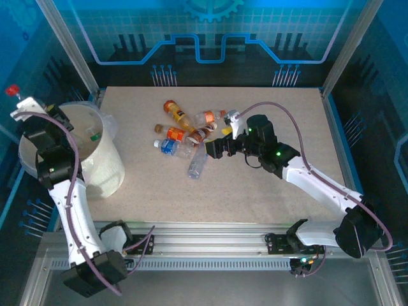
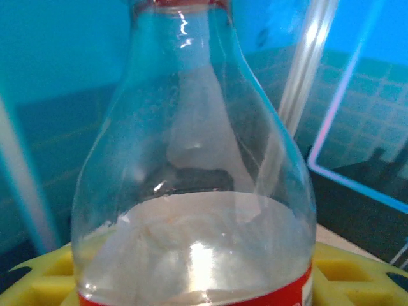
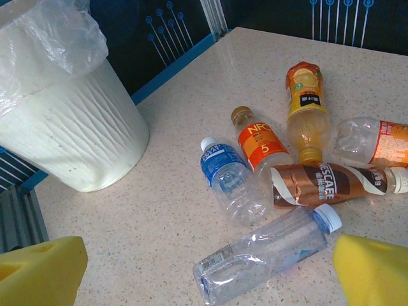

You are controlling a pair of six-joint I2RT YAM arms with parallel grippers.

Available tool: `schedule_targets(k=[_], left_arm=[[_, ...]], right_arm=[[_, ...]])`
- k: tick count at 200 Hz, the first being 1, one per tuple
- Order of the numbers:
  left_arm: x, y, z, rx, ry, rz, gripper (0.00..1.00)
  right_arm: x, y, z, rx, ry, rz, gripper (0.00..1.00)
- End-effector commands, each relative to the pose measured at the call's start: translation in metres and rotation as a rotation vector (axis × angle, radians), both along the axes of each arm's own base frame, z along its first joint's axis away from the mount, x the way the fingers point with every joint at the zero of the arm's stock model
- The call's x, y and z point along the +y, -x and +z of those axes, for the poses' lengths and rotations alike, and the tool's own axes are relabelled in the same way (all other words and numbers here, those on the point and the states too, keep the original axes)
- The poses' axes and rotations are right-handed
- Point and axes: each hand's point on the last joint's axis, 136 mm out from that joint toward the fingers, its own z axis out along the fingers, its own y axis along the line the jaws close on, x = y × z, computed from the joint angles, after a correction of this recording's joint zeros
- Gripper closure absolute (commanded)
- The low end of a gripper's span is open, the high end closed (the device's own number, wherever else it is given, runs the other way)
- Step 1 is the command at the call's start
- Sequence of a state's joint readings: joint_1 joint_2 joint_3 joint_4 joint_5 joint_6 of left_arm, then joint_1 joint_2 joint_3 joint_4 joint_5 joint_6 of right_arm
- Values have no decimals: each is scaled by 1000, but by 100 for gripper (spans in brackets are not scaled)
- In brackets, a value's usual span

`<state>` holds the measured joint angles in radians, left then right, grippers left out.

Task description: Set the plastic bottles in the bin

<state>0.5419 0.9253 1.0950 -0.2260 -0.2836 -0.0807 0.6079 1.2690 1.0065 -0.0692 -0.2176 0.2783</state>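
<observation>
My left gripper [image 1: 24, 109] is shut on a clear plastic bottle [image 2: 197, 191] with a red label and a red cap [image 1: 12, 90], held up at the left side of the bin [image 1: 105, 167]. The bin is a cream-white bucket with a clear liner [image 3: 60, 38]. Several plastic bottles [image 1: 185, 131] lie in a cluster mid-table. My right gripper [image 1: 213, 148] hovers open over them, its yellow pads [image 3: 38, 271] either side of a clear bottle [image 3: 268, 252] lying flat. Beyond it lie a blue-labelled bottle [image 3: 223, 169], an orange-labelled one [image 3: 261, 143] and a brown one [image 3: 331, 185].
An orange juice bottle [image 3: 306, 102] and a clear bottle with an orange label [image 3: 376, 143] lie at the far side of the cluster. Metal frame posts [image 1: 70, 48] and blue walls ring the table. Bare tabletop [image 1: 268, 191] stretches between the cluster and the near edge.
</observation>
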Motion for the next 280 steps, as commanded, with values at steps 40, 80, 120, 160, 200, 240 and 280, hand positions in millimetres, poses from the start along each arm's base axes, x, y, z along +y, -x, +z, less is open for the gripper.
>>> schedule_targets(k=[40, 80, 120, 160, 200, 240, 280], left_arm=[[38, 35, -35, 11, -6, 260, 42], [57, 45, -39, 54, -77, 392, 37], [71, 32, -43, 94, -119, 410, 20], [60, 31, -34, 57, -81, 359, 5], [37, 37, -5, 1, 12, 316, 1], [6, 44, 14, -83, 180, 262, 1], [-57, 18, 5, -82, 299, 23, 1]], right_arm=[[10, -3, 7, -3, 1, 25, 0], [16, -7, 8, 6, -11, 39, 0], [20, -8, 7, 11, -13, 51, 0], [13, -12, 3, 3, -5, 4, 0], [3, -27, -11, 55, -7, -120, 0], [-4, -43, -37, 157, 4, -244, 0], [-18, -49, -81, 350, -5, -446, 0]])
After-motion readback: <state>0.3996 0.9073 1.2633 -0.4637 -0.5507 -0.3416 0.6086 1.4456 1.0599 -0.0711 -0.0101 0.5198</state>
